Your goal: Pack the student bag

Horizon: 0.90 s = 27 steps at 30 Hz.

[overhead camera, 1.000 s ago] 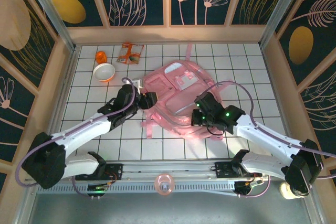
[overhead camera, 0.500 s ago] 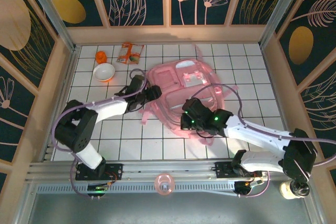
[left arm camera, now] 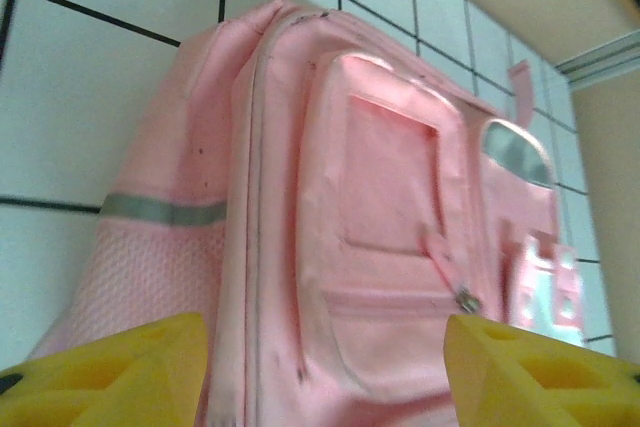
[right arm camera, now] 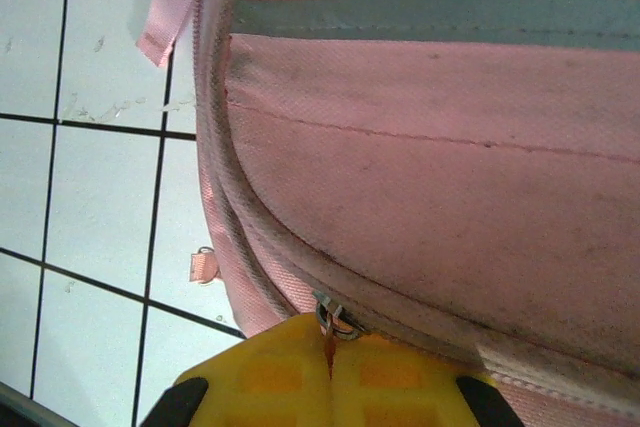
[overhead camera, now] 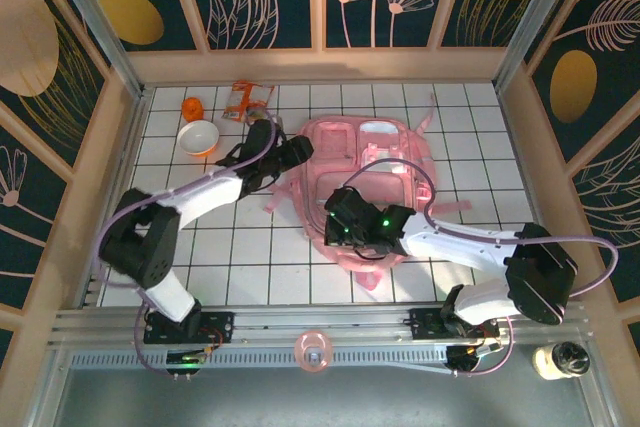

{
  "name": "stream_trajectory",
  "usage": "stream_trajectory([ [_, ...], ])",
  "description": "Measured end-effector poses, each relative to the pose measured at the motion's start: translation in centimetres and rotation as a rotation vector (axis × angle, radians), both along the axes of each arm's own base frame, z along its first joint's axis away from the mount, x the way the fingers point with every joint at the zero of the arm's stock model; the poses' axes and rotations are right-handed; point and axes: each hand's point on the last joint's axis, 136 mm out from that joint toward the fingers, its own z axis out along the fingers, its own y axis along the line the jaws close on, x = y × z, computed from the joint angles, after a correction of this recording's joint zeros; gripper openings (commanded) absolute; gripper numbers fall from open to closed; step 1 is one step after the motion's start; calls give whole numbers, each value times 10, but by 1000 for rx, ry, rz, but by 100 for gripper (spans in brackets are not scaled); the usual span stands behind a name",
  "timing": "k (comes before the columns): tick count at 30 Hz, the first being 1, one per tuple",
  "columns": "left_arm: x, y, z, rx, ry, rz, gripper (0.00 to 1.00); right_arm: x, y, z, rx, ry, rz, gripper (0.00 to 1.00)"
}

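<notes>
I am working with the student bag (overhead camera: 368,162), which is lying flat on the white tiled desk (overhead camera: 230,247), at the middle and slightly toward the rear, with its front zip pockets facing up. Pink straps are trailing off its edges onto the tiles.

My right fingers (overhead camera: 333,225) are pressing against the bag's near-left edge. In the right wrist view, the two yellow pads are meeting with no gap and are pinching the zipper pull (right arm camera: 328,323) on the seam that is running around the bag's side. A grey band (right arm camera: 430,17) is crossing the mesh fabric above that seam.

My left fingers (overhead camera: 298,153) are sitting at the bag's far-left edge. In the left wrist view, their yellow pads (left arm camera: 110,372) are standing well apart and are gripping nothing; the bag's side and front pocket (left arm camera: 385,177) are lying ahead of them.

An orange-and-white bowl (overhead camera: 198,137) is resting on the desk to the left, well apart from the bag. A snack packet (overhead camera: 247,100) is lying behind the bowl near the rear wall.
</notes>
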Motion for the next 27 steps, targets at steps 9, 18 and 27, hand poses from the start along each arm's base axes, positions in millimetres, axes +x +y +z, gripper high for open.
stream_trajectory([
  [9, -72, 36, 15, -164, 68, 82, 57, 4, 6, 5, 45, 8, 15, 0],
  [18, -131, 2, -19, -251, 269, 6, 52, 5, 5, 5, 48, 16, 27, 0],
  [27, -143, -25, -21, -330, 340, -44, 46, 6, 5, 5, 48, 16, 30, 0],
])
